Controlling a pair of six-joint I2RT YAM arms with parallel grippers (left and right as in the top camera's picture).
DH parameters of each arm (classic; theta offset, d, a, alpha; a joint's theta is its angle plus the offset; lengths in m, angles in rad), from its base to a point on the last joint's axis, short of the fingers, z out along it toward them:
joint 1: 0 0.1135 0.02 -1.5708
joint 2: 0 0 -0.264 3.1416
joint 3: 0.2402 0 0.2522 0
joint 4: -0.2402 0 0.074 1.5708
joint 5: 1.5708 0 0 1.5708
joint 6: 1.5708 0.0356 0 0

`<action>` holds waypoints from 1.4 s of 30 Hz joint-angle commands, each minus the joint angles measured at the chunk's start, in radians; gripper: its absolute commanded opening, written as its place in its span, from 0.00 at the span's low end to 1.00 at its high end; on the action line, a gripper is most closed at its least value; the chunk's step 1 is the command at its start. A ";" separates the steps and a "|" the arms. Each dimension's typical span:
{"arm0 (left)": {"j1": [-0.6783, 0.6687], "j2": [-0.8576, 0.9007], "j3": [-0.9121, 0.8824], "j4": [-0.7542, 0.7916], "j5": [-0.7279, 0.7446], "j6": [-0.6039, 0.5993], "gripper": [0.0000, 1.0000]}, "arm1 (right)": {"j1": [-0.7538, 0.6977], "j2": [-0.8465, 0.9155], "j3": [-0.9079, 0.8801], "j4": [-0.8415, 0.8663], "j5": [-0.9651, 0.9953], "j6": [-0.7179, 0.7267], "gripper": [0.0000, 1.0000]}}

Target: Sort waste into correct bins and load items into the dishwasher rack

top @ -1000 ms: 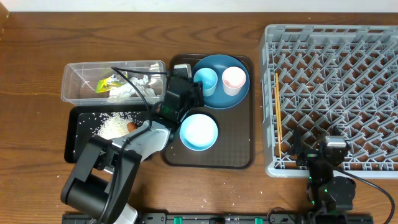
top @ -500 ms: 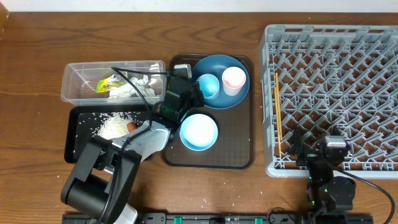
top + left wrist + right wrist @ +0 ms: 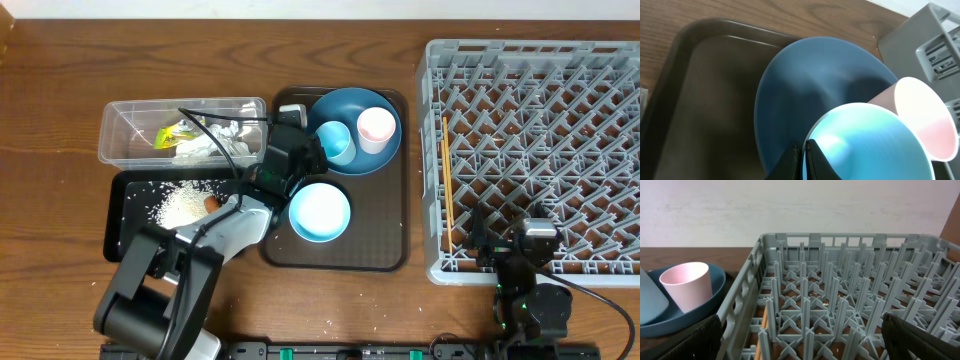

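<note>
My left gripper (image 3: pixel 318 140) (image 3: pixel 803 150) is shut on the rim of the small light-blue cup (image 3: pixel 337 143) (image 3: pixel 870 140), one finger inside and one outside. That cup leans on the dark-blue plate (image 3: pixel 355 105) (image 3: pixel 820 80) beside the pinkish-white cup (image 3: pixel 376 128) (image 3: pixel 920 115) (image 3: pixel 686 286). The light-blue bowl (image 3: pixel 320 211) sits in front of the plate. Tissue (image 3: pixel 225 135) and a yellow-green wrapper (image 3: pixel 172 135) lie in the clear tub (image 3: pixel 130 130). Rice (image 3: pixel 180 203) and the carrot (image 3: pixel 212 203) lie in the black tray (image 3: pixel 125 215). My right gripper (image 3: pixel 520 238) (image 3: pixel 805 330) hangs open over the near edge of the grey dishwasher rack (image 3: pixel 540 150) (image 3: pixel 840 280).
Plate, cups and bowl all rest on a brown serving tray (image 3: pixel 385 235) (image 3: pixel 700 100) between the bins and the rack. A thin wooden stick (image 3: pixel 447 170) lies along the rack's left side. Stray rice grains dot the black tray.
My left jaws have closed onto the light-blue cup's rim, and the cup has tipped slightly. The right arm has not moved.
</note>
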 commanded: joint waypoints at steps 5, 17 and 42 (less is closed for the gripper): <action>0.024 -0.108 0.011 -0.079 -0.008 0.010 0.07 | 0.004 -0.003 -0.002 -0.004 0.007 0.014 0.99; 0.114 -0.299 0.011 -0.201 0.209 0.009 0.06 | 0.004 -0.003 -0.002 -0.004 0.006 0.014 0.99; 0.293 -0.313 0.011 -0.179 0.922 0.032 0.06 | 0.004 -0.003 -0.002 -0.004 0.007 0.014 0.99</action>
